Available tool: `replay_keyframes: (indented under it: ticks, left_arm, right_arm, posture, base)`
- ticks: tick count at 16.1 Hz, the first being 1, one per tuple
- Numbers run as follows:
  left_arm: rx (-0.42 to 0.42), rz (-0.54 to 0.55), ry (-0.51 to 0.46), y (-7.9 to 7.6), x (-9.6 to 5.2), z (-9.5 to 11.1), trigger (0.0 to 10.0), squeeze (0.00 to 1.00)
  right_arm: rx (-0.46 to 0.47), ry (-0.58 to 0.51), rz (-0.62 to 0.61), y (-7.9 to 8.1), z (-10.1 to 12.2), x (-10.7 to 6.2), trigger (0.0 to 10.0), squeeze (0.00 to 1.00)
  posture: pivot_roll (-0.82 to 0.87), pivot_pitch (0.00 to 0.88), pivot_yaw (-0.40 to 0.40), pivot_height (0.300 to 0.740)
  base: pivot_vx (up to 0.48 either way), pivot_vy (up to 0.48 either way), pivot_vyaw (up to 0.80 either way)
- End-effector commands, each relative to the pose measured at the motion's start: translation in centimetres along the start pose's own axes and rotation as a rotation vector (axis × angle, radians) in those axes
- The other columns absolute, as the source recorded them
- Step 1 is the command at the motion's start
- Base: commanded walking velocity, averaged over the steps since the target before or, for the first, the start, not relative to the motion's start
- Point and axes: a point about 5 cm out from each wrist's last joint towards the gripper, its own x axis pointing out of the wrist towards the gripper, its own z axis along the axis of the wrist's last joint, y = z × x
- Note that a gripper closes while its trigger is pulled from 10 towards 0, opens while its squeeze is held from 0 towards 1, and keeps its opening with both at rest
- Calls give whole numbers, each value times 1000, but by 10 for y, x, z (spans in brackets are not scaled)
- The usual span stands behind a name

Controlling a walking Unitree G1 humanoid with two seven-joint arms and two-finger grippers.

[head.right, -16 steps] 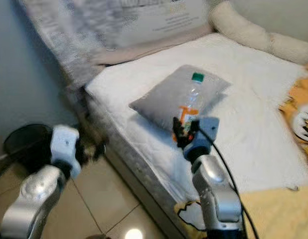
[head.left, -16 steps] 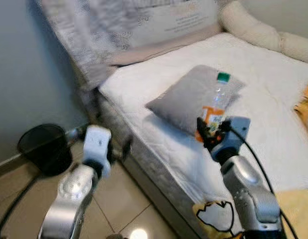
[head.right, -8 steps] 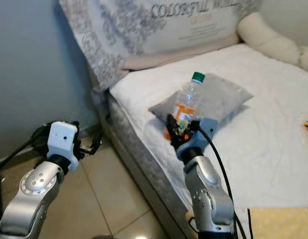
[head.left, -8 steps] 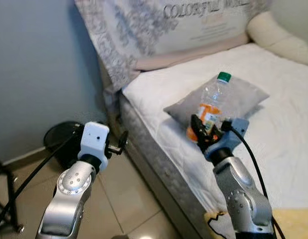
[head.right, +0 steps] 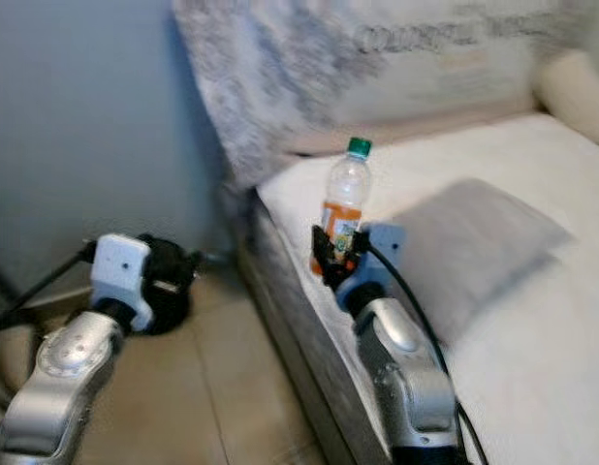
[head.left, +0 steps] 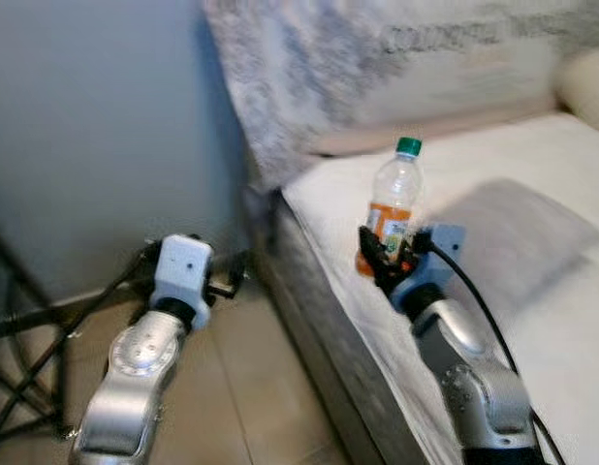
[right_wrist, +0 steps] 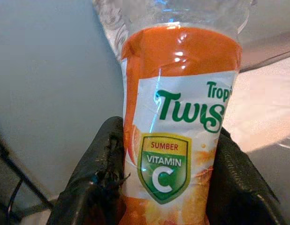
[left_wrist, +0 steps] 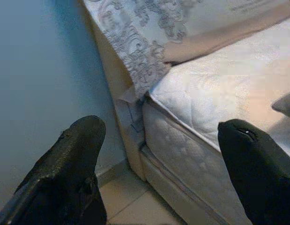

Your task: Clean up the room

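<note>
From the left eye view, the right gripper [head.left: 382, 260] is clamped around the lower part of a plastic bottle [head.left: 390, 208], holding it upright over the near edge of the bed [head.left: 532, 320]; keeping the green cap on top and the grip low on the body looks like a sensible way to carry it without it tipping. A grey pillow [head.left: 518, 242] lies on the bed just to the right of the bottle, apart from it. The left gripper [head.left: 232, 274] hangs out over the tiled floor [head.left: 232, 387] beside the bed, carrying nothing, presumably kept free for balance or for the next pickup. In the right eye view, a dark waste bin [head.right: 169, 286] stands on the floor near the bed's corner, against the wall and behind the left arm; it is judged to be the likely place for the bottle if it counts as rubbish. The left wrist view shows that gripper's two black fingers [left_wrist: 70, 164] spread wide apart, with the bed's quilted side and a patterned cover between them in the distance. The right wrist view shows the orange label of the bottle pinched between two black pads [right_wrist: 95, 173], one on each side, gripping it squarely at the label.
</note>
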Motion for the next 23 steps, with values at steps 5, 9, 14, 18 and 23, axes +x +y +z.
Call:
replay_keyframes:
  ticks: [5,9,14,18,23]
  left_arm:
    - [17,8,-5,7,0,3,10000,0]
    - [16,5,-2,7,0,2,10000,0]
    - [18,3,-1,7,1,2,10000,0]
    - [20,-3,0,6,1,2,10000,0]
    - [26,-12,5,5,1,1,10000,0]
  right_arm:
    - [-131,-62,-4,7,7,9,10000,0]
    - [37,-49,77,13,8,4,10000,0]
    - [-9,-45,79,11,11,6,10000,0]
    - [-23,-2,173,22,4,3,10000,0]
    - [-40,27,236,22,-1,-1,10000,0]
  posture:
    - [29,0,-15,740]
    - [28,0,-14,740]
    - [27,0,-13,740]
    - [27,0,-12,740]
    - [25,0,-9,740]
  base:
    - [455,0,320]
    - [456,0,0]
    - [455,0,0]
    - [450,0,800]
    - [439,0,800]
